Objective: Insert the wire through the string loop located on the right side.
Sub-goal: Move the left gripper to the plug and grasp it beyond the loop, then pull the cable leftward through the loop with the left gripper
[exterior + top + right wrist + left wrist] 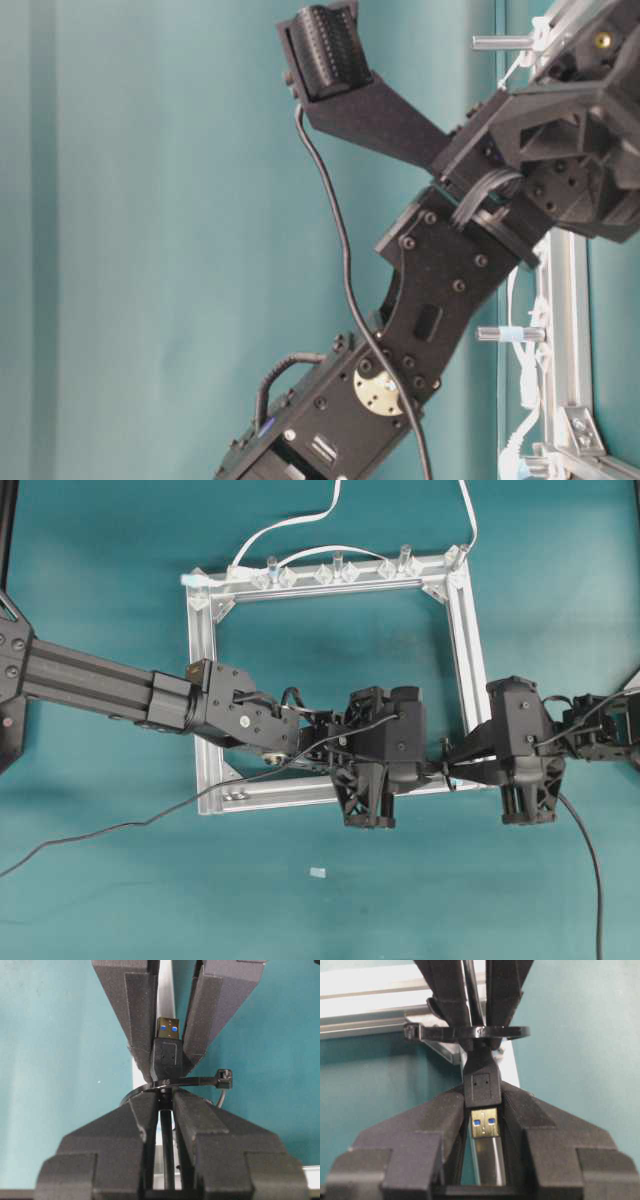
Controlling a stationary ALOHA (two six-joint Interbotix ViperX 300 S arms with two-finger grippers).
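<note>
The wire's black plug point(482, 1087), with its gold metal tip point(485, 1122), sits pinched between the fingers of my left gripper point(482, 1102), which is shut on it. Just beyond, the string loop point(470, 1033), a thin black band, rings the wire. Behind the loop the right gripper's fingers point(445, 990) clamp the cable. In the right wrist view my right gripper point(160, 1100) is shut on the wire point(167, 1145). There the loop point(197, 1080) lies right in front of it, with the plug point(167, 1057) past it. Overhead, the left gripper point(437, 767) and the right gripper point(462, 760) meet at the frame's near right corner.
A square aluminium frame point(205, 670) lies on the teal table. Clear pegs point(337, 568) and white flat cables point(300, 522) line its far rail. A black cable point(590, 865) trails to the front edge at the right. A small white scrap point(318, 872) lies in front.
</note>
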